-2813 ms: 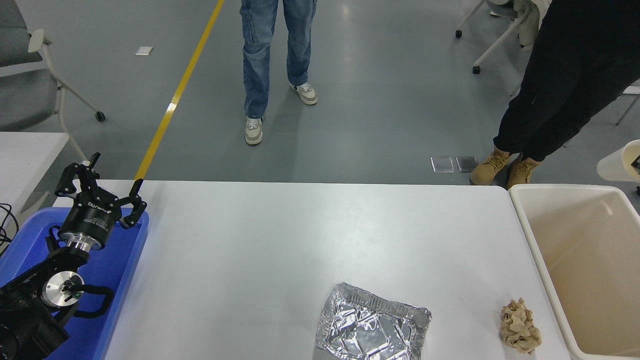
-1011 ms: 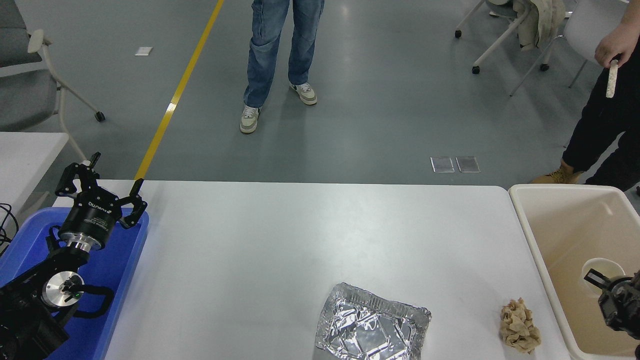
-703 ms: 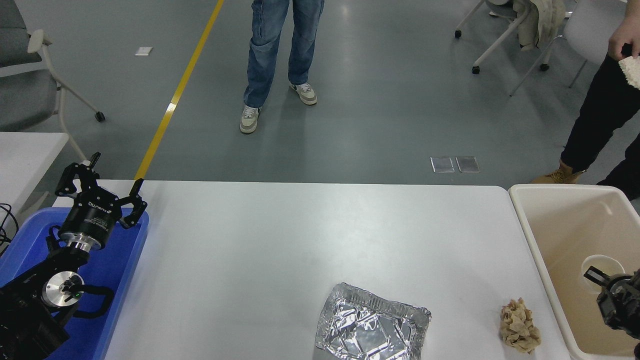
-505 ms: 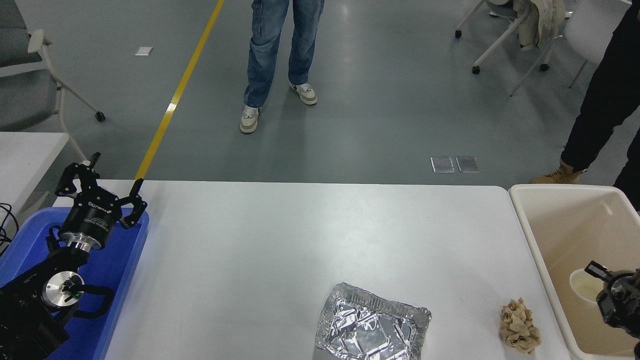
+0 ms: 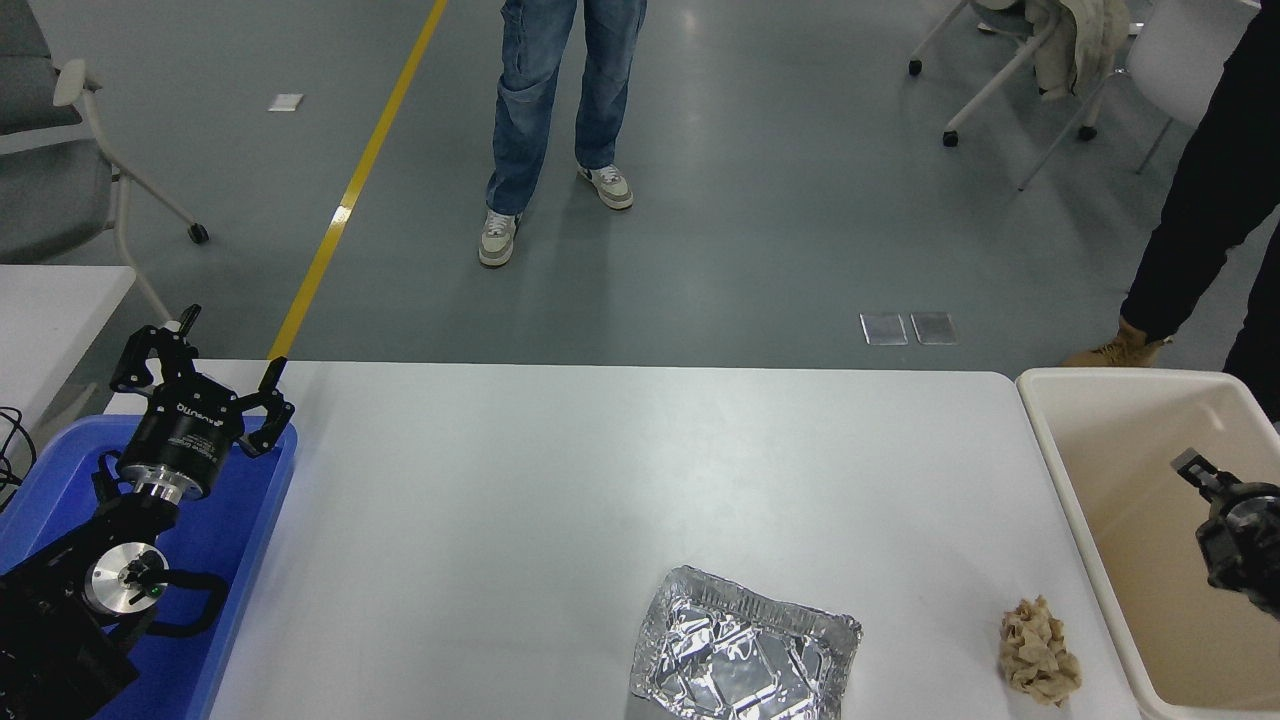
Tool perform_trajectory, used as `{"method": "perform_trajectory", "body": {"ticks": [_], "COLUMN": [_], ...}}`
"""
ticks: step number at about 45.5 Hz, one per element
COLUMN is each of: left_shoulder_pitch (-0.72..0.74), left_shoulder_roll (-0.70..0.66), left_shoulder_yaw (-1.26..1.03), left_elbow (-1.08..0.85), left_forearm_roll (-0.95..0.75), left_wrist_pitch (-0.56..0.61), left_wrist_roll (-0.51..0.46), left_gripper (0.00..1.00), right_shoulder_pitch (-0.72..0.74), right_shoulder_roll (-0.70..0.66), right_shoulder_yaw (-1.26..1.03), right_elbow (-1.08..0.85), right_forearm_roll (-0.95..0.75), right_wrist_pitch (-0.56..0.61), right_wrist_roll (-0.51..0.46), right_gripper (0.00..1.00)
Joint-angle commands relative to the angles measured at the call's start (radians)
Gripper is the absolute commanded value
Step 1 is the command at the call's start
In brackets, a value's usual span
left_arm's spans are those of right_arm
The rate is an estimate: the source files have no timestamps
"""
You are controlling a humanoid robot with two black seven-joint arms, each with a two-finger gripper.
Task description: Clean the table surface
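The table surface (image 5: 560, 470) is a wide matte white top. On it, near the front edge, lie a crumpled foil tray (image 5: 745, 655) and, to its right, a wad of brown paper (image 5: 1040, 660). My right gripper (image 5: 1232, 520) comes in from the right edge and hangs over the beige bin (image 5: 1050, 450), away from both items. It is mostly cut off by the picture's edge. My left gripper (image 5: 205, 365) is parked open at the table's far left, above the blue tray (image 5: 255, 520), holding nothing.
The beige bin stands against the table's right end. A smaller white table (image 5: 50, 300) is at the far left. A person in jeans (image 5: 550, 100) stands beyond the far edge, another in black (image 5: 1210, 200) at the upper right. Wheeled chairs stand at the top corners.
My right gripper came in over the bin with a white cup, then went down. The cup no longer shows. The person in black stepped to the right.
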Motion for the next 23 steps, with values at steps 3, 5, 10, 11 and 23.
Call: {"method": "perform_trajectory", "body": {"ticks": [3, 5, 10, 11, 23], "left_shoulder_pitch": [0.0, 0.0, 0.0, 0.0, 0.0], "left_shoulder_roll": [0.0, 0.0, 0.0, 0.0, 0.0], "left_shoulder_yaw": [0.0, 0.0, 0.0, 0.0, 0.0], "left_elbow": [0.0, 0.0, 0.0, 0.0, 0.0], "left_forearm_roll": [0.0, 0.0, 0.0, 0.0, 0.0], "left_wrist_pitch": [0.0, 0.0, 0.0, 0.0, 0.0], "left_wrist_roll": [0.0, 0.0, 0.0, 0.0, 0.0], "left_gripper": [1.0, 1.0, 1.0, 1.0, 1.0], "right_shoulder_pitch": [0.117, 0.124, 0.146, 0.149, 0.219], "right_shoulder_roll": [-0.015, -0.015, -0.012, -0.012, -0.012], "right_shoulder_yaw": [0.172, 0.178, 0.224, 0.236, 0.371], "right_elbow": [0.001, 0.001, 0.002, 0.004, 0.034], "right_forearm_roll": [0.005, 0.008, 0.081, 0.106, 0.342], "right_wrist_pitch": [-0.001, -0.003, -0.003, -0.003, 0.011], "right_wrist_roll": [0.006, 0.009, 0.079, 0.107, 0.219], "right_gripper": [0.98, 0.98, 0.98, 0.98, 0.98]}}
